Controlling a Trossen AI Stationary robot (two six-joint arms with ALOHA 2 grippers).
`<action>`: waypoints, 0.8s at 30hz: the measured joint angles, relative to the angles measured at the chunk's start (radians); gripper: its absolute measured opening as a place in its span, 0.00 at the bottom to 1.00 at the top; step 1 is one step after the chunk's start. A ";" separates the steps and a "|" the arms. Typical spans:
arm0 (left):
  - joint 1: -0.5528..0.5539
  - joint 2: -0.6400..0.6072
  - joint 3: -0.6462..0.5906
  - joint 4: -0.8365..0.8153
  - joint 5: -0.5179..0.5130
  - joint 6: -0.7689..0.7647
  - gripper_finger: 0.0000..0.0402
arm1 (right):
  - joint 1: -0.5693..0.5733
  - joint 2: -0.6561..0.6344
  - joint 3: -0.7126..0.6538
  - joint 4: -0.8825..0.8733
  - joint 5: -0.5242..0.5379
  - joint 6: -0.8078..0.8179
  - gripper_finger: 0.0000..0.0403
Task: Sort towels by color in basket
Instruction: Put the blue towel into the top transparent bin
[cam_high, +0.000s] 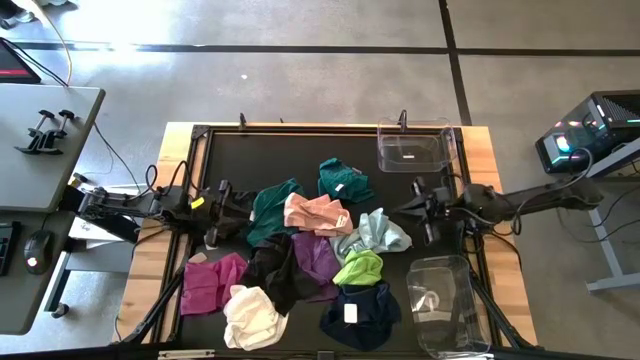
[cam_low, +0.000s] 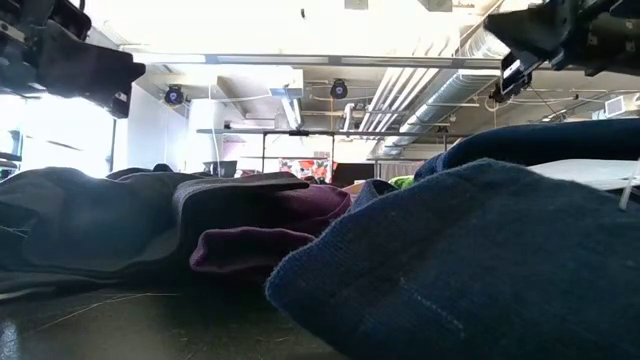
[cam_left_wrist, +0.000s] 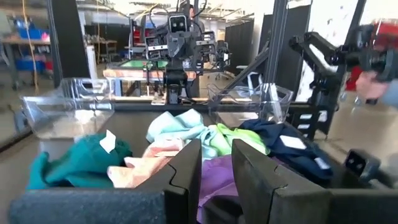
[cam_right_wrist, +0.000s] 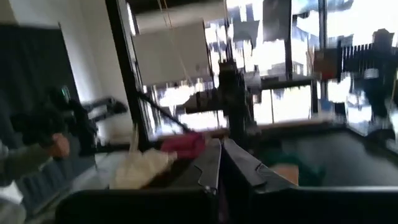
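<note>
- The soft little one-colour towels (cam_high: 300, 260) lay heaped mid-table on the black mat, none sorted yet; both clear plastic bins (cam_high: 412, 146) sat along the right edge.
- Left gripper (cam_high: 213, 212) hovered beside the pile, fingers slightly apart, holding nothing.
- Right gripper (cam_high: 428, 212) waited opposite, fingers nearly together.
- Guessing a first pick came next.

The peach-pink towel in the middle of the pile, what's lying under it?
The peach-pink towel lies partly over a teal towel on one side and the purple towel at its near edge. Whatever sits directly beneath its middle is covered and cannot be seen.
</note>
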 joint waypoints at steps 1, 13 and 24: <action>0.000 0.000 0.000 0.000 0.000 -0.028 0.19 | 0.000 0.005 0.028 -0.078 0.000 0.015 0.03; 0.000 0.000 0.000 0.002 -0.013 -0.084 0.19 | 0.000 0.196 0.430 -1.006 0.007 0.172 0.38; 0.000 0.000 0.000 0.008 -0.027 -0.083 0.19 | 0.002 0.558 0.549 -1.099 -0.005 0.052 0.61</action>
